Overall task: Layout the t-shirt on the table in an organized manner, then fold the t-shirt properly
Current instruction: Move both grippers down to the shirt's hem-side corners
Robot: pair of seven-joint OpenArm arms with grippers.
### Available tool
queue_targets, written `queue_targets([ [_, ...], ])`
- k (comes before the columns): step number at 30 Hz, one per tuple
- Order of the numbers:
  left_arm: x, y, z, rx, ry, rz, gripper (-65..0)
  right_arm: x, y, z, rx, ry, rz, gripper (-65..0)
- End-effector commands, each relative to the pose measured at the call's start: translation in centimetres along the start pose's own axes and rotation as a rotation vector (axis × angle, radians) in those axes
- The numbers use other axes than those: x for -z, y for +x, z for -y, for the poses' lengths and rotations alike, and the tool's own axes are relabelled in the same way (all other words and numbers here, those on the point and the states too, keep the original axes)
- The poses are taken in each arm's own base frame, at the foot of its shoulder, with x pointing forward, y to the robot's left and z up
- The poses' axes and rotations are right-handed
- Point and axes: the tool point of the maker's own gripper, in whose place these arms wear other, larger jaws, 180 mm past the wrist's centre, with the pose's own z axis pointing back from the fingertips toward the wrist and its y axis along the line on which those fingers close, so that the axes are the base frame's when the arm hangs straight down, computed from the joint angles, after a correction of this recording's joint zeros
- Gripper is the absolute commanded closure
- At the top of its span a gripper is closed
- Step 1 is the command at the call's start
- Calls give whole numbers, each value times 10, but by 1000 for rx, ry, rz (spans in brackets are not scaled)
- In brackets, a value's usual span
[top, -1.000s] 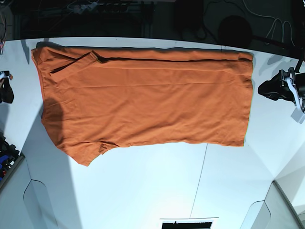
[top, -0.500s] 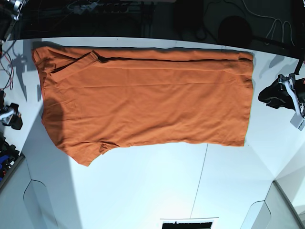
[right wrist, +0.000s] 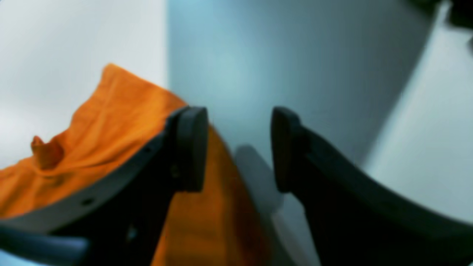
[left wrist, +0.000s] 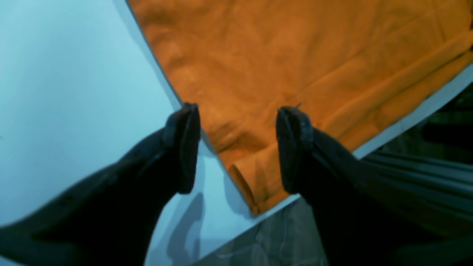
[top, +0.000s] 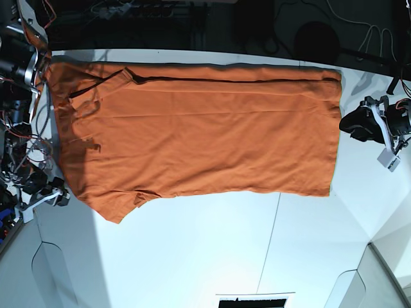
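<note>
The orange t-shirt (top: 199,135) lies spread flat across the white table (top: 212,250), with its far long side folded over and one sleeve (top: 119,205) sticking out at the near left. My left gripper (top: 349,125) is open just off the shirt's right hem. In the left wrist view its fingers (left wrist: 184,147) straddle the hem corner of the t-shirt (left wrist: 295,55) above the table (left wrist: 74,74), holding nothing. My right gripper (top: 54,192) hangs open at the shirt's left edge. In its own view the t-shirt (right wrist: 111,122) lies behind the left finger (right wrist: 190,147), with bare table (right wrist: 240,55) between the fingers.
A thin dark seam (top: 270,244) runs across the near half of the table. The table's far edge (left wrist: 406,122) lies close to the shirt's folded side, with cables and dark gear (top: 314,38) beyond it. A dark object (top: 253,300) sits at the near edge.
The right arm has swung in along the table's left edge, down to the shirt's sleeve side. The left gripper has shifted slightly toward the right hem. The shirt has not moved.
</note>
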Motion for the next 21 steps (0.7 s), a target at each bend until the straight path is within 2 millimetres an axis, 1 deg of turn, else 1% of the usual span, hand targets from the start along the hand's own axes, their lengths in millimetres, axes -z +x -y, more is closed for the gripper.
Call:
queue_targets([
  [1,-9,15,-3,26,9,41,-350,-1,25,-6,-4,17,58,-278],
  [3,-9,15,-3,26,9,41,-350,6,13,-14,14,39,32,-278],
  [7,-9,16,-5,16,12,52,-350,15,-4,-46,-10,130,-19,-278],
  [9,-8,14,-14,2,35,60,-350,17,-11,-60,-7,177,-40,-278],
  [11,-6,17,-28,-16,74,75,-350,18,-13,-68,10,202,-48,-278],
  [14,-1,28,-48,-54,101,96,-350,18,-14,-71,30,218,-55,-278],
  [17,14,43,-60,-89,87,101,-350,17,-13,-69,28,214,-56,-278],
  [19,25,54,-68,-81,103,100,-350,17,-15,-68,27,214,-66,-278],
  [21,34,70,-77,-50,136,137,-350,16,-16,-69,25,214,-75,-278],
])
